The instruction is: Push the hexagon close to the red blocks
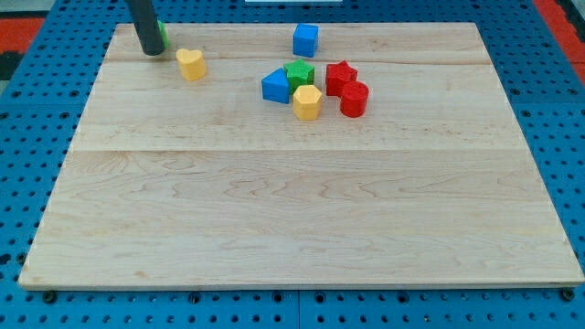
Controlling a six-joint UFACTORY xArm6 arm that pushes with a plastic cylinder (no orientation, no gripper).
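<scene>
A yellow hexagon [307,102] sits in a cluster at the board's upper middle. It touches a blue block [274,86] on its left and a green block [300,73] above it. A red star-shaped block [340,77] and a red cylinder [354,99] lie just to its right, the cylinder a small gap away. My tip [151,51] is at the view's top left, far left of the cluster. It stands in front of a green block [162,35], mostly hiding it.
A second yellow block [191,64] lies just right of my tip. A blue cube [306,40] sits near the board's top edge, above the cluster. The wooden board [292,210] rests on a blue pegboard.
</scene>
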